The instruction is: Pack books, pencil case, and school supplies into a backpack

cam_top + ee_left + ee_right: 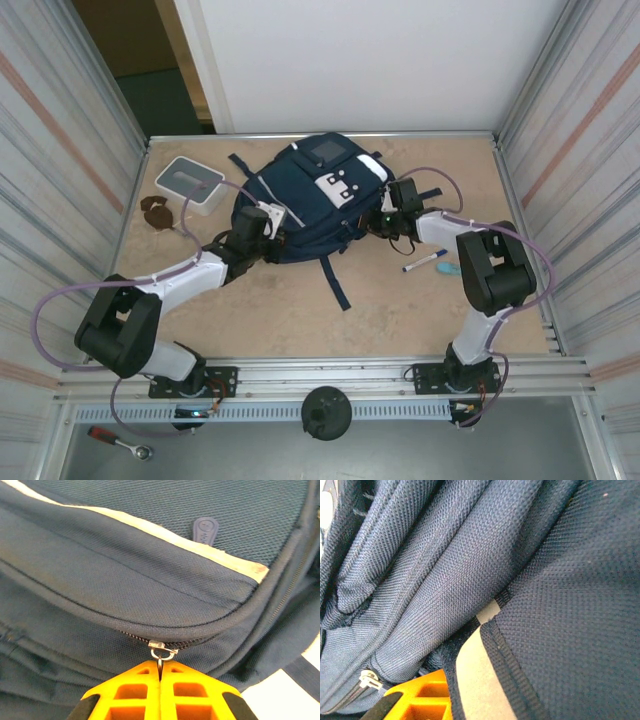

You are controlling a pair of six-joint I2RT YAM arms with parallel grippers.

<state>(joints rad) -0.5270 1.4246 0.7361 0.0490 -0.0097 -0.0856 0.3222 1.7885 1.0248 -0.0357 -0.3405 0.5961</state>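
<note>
Orange plastic fingers of the left gripper (160, 666) are seen right at the lens, pressed together on the small metal zipper pull (161, 655) of the large navy-blue fabric backpack (310, 195). Over at the far left of the table (300, 310), a white-and-grey square box (190, 183) is parked, well apart. The backpack is laid flat mid-table, between both arms. It is judged soft and floppy: the cloth will sag and bunch, so the pull looks the right place to be held while the other side is braced. On its right flank, the right gripper (385, 212) is buried in fabric folds; whether its jaws are closed cannot be told. Just right of that, a slim white marker with a blue cap (425, 262) is seen lying on the table, judged light and liable to roll.
</note>
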